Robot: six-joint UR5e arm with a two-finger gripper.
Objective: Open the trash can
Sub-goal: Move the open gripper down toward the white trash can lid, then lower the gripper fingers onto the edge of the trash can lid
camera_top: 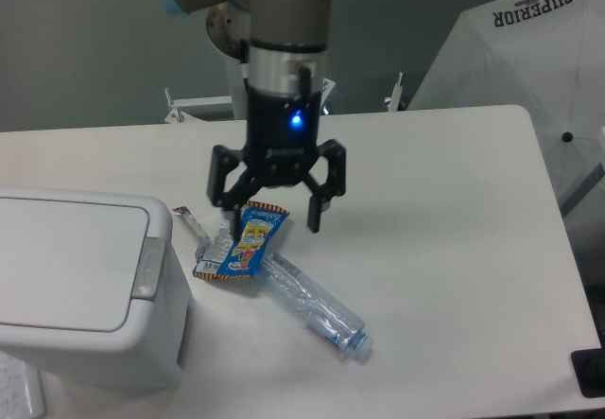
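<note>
One closed trash can (80, 287) lies left of the tool (276, 220).

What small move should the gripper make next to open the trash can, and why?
Probably move further toward the camera's left and lower onto the grey push-tab. The gripper is open and empty, above the snack wrapper, not yet over the trash can, whose lid is shut. The tab sits on the rim nearest the gripper.
</note>
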